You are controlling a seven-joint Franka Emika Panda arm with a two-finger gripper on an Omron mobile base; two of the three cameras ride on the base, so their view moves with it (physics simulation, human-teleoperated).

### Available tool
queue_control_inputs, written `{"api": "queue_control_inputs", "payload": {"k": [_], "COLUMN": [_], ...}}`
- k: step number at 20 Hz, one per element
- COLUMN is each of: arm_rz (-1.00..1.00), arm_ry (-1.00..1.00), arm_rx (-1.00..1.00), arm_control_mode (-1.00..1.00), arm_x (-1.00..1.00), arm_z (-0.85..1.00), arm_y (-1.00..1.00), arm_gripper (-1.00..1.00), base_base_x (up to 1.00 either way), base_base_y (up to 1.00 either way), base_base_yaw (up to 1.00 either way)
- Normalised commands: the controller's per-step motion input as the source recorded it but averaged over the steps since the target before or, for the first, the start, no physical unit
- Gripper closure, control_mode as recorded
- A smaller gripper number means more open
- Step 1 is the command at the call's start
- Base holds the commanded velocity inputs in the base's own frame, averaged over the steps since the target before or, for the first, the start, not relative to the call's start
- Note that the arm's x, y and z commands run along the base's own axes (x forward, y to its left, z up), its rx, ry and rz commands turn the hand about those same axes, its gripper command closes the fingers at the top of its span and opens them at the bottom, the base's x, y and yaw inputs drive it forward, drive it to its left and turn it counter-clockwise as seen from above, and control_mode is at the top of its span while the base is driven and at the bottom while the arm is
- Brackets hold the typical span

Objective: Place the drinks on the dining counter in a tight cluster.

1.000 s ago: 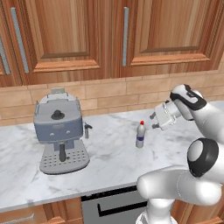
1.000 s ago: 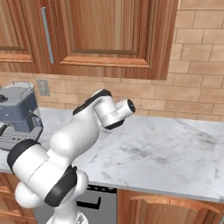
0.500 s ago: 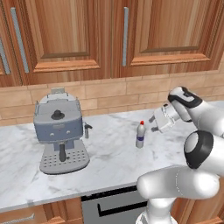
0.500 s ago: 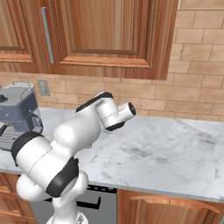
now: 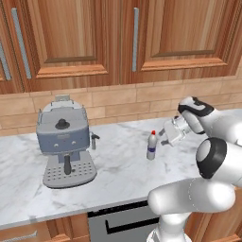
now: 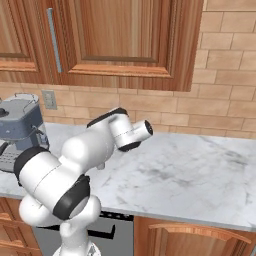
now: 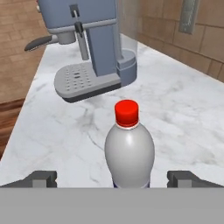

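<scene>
**Open tool lined up on the small white bottle**

Over the last second the arm has reached a little further left along the wall counter [image 5: 118,175], bringing the tool [image 5: 164,137] closer to the white bottle with the red cap [image 5: 151,145]; a second ago there was a clearer gap between them. The bottle itself has not shifted, and neither has the espresso machine [image 5: 64,142]. The base cameras have stayed put as well.

From the left base view, the tool sits just to the right of the bottle, at about its height, near it but not touching as far as I can tell. The bottle stands upright on the marble, well apart from the grey espresso machine off to its left.

The hand view gives what the base views cannot: the tool's two dark fingertips [image 7: 41,178] stand wide apart at either side, with the bottle [image 7: 129,146] centred between them and nothing gripped. Beyond the bottle the espresso machine [image 7: 89,48] faces sideways, its drip tray and portafilter handle showing, and a wall outlet [image 7: 189,15] sits on the brick backsplash.

In the right base view the robot's own arm blocks the bottle; there the espresso machine [image 6: 20,130] peeks out at the left edge, with an outlet [image 6: 48,99] beside it. Wooden cabinets [image 5: 137,38] hang above the counter.
</scene>
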Motion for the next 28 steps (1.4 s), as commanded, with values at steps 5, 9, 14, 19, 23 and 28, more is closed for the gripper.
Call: {"api": "queue_control_inputs", "payload": {"k": [5, 9, 14, 19, 23, 28], "arm_rz": [0.00, -0.02, 0.00, -0.01, -0.04, -0.10], "arm_ry": [0.02, 0.01, 0.01, 0.00, 0.00, 0.00], "arm_rx": [0.00, 0.03, 0.14, 0.09, 0.07, 0.00], "arm_control_mode": [-1.00, -1.00, -1.00, -1.00, -1.00, -1.00], "arm_x": [0.00, 0.01, 0.00, 0.00, 0.10, 0.24], "arm_z": [-0.08, -0.02, -0.01, 0.00, 0.00, 0.00], "arm_y": [0.06, 0.00, 0.00, 0.00, 0.00, 0.00], "arm_gripper": [-1.00, -1.00, -1.00, -1.00, -1.00, -1.00], "base_base_x": [0.00, 0.00, 0.00, 0.00, 0.00, 0.00], "base_base_y": [0.00, 0.00, 0.00, 0.00, 0.00, 0.00], "base_base_yaw": [0.00, 0.00, 0.00, 0.00, 0.00, 0.00]}}
